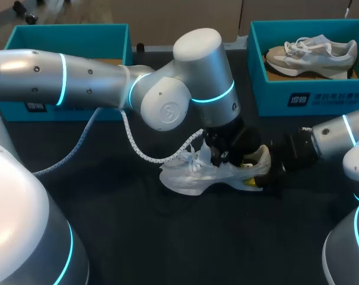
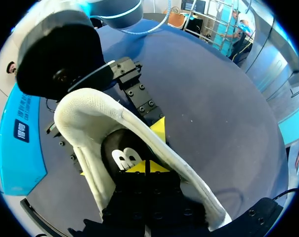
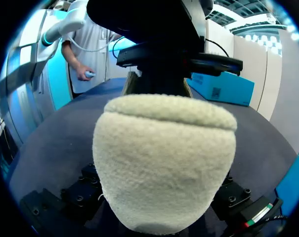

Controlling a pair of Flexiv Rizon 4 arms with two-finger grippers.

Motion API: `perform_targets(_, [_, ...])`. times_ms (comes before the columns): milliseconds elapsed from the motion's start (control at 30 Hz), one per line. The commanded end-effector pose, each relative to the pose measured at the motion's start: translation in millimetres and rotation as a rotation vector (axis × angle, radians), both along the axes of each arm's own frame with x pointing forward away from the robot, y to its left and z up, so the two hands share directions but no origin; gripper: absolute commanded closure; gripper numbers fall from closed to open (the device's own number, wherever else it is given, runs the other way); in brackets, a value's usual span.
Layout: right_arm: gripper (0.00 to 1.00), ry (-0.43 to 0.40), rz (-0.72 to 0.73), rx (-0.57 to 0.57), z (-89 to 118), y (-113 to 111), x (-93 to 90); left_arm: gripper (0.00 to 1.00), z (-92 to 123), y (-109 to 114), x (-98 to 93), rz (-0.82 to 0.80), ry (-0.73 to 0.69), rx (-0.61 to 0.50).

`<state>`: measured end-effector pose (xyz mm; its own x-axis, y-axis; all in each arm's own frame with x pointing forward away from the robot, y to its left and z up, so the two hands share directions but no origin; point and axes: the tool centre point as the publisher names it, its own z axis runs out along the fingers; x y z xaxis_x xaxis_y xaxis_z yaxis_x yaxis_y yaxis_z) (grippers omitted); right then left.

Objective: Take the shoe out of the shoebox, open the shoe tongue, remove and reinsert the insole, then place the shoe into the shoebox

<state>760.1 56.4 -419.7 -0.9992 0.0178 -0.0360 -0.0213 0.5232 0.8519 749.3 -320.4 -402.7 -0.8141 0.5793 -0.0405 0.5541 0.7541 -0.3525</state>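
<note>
A white sneaker lies on the dark table, its toe towards my left side. My left gripper comes down into its opening. In the left wrist view the yellow tips are shut together inside the shoe, at the black insole with a white logo; I cannot see whether they pinch it. My right gripper holds the heel from behind. Its fingers stand wide on both sides of the fleecy heel, one yellow-tipped finger pressed against the shoe's side.
A teal shoebox at the back right holds a second pale sneaker. Another teal box stands at the back left, partly behind my left arm. The left arm's white cable hangs near the shoe's toe.
</note>
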Motion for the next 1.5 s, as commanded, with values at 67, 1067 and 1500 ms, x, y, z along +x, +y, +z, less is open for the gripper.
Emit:
perform_targets(67, [1.00, 0.000, 0.000, -0.004, -4.6, 3.4, -1.9, 1.00, 0.0, 1.8, -2.2, 0.006, 0.017, 0.017])
perform_targets(1067, [1.00, 0.000, 0.000, -0.004, -4.6, 3.4, -1.9, 1.00, 4.4, 21.4, -21.4, 0.317, 0.106, 0.104])
perform_targets(1500, [1.00, 0.000, 0.000, -0.004, -4.6, 3.4, -1.9, 1.00, 6.7, 23.6, -22.2, 0.359, 0.132, 0.143])
